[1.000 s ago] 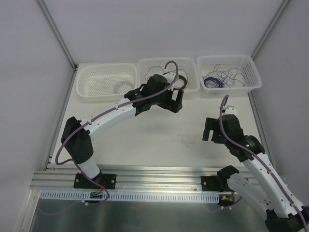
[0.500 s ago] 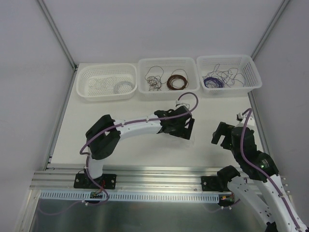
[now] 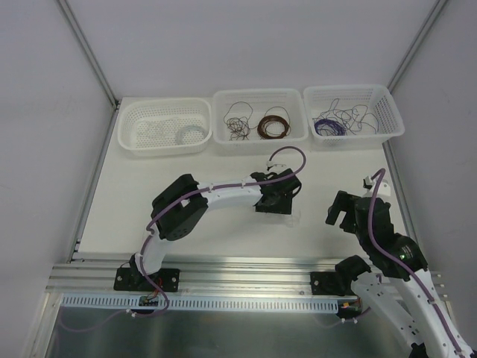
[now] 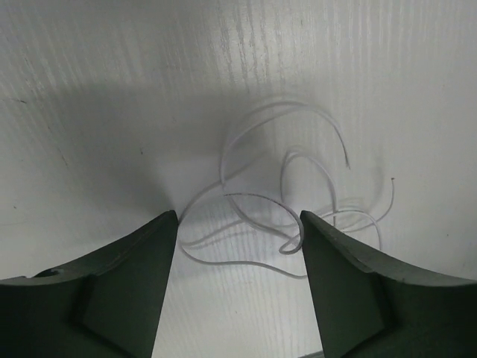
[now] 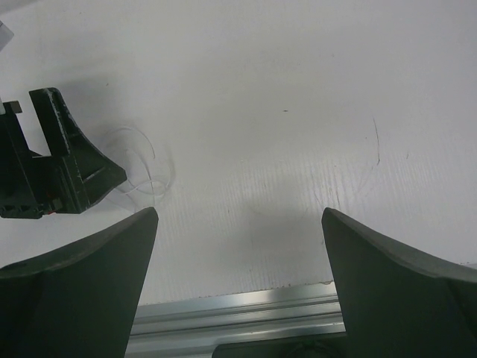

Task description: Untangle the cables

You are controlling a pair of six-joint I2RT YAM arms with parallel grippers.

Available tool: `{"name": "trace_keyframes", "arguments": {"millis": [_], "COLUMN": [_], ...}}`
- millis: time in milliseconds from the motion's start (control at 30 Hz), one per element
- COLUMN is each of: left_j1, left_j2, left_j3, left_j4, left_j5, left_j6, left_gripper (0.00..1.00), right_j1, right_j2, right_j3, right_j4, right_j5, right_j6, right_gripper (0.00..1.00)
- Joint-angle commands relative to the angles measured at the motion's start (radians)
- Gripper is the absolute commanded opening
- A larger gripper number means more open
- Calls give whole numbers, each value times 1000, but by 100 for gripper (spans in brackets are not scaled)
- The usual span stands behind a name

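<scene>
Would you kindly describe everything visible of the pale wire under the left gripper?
The wire is hair-thin, whitish grey, seemingly a flexible coated strand. It lies flat on the white table in loose, overlapping, irregular loops with free ends showing. The left gripper hangs open over its near loops; whether the fingers touch it cannot be told.

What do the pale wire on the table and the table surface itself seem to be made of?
Pale wire: probably a thin plastic-insulated strand; smooth, slightly glossy, holding springy curls.
Table surface: likely painted or laminated board, matte white; fine parallel ridges show.
</scene>
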State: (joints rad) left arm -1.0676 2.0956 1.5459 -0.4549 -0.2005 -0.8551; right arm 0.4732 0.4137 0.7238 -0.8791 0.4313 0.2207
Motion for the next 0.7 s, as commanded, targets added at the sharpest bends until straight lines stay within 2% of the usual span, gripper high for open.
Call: {"name": "trace_keyframes", "arguments": {"millis": [0, 67, 200, 233, 300, 333, 467, 667], "left_j1": [-6, -6, -5, -6, -5, -5, 12, 78], "left_j2": [24, 35, 43, 46, 43, 35, -18, -201], "left_j3": [33, 29, 22, 20, 14, 10, -56, -187], "left_j4": [-41, -57, -91, -99, -122, -125, -140, -142], "left_j5": [-43, -57, -97, -105, -138, -152, -194, -258], "left_j6": [-22, -15, 16, 33, 48, 66, 97, 169], "left_gripper": [66, 60, 42, 35, 27, 19, 0, 0], "right_j1": [2, 4, 2, 2, 2, 2, 2, 2], "right_j2": [-12, -15, -13, -13, -13, -9, -1, 25], "right_j3": [0, -1, -1, -1, 0, 0, -1, -7], "right_j4": [5, 8, 12, 14, 15, 19, 25, 42], "right_j5": [6, 3, 3, 0, -2, -3, -9, -26], "right_j6": [-3, -6, -9, -12, -14, -14, -18, -20], "right_gripper": [97, 97, 97, 97, 97, 97, 97, 97]}}
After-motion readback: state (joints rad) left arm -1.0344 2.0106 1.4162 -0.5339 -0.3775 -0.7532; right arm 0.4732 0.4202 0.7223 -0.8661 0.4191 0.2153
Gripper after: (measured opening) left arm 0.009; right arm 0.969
